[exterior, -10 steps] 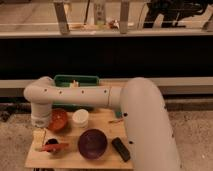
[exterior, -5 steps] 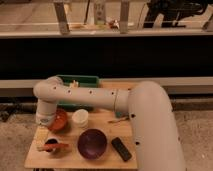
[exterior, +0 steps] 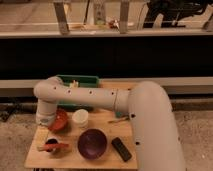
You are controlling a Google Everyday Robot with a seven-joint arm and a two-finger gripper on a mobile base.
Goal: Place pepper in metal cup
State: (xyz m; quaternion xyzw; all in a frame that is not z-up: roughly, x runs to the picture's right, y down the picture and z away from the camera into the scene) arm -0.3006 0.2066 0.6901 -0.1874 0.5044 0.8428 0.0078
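The metal cup (exterior: 50, 143) stands at the front left of the wooden table (exterior: 107, 161), small with a dark inside. The pepper (exterior: 56, 146), slim and red-orange, lies across the cup's mouth, its end sticking out to the right. My gripper (exterior: 45, 120) hangs from the white arm (exterior: 90, 97) just above and behind the cup, beside the orange bowl, and is apart from the pepper.
An orange bowl (exterior: 61, 120) and a white plastic cup (exterior: 80, 118) stand mid-table. A purple bowl (exterior: 92, 143) sits at the front, with a black flat object (exterior: 121, 149) to its right. A green tray (exterior: 79, 81) is at the back. A small stick (exterior: 119, 120) lies near the arm.
My gripper has stayed almost still beside the orange bowl. The pepper has stayed at the cup.
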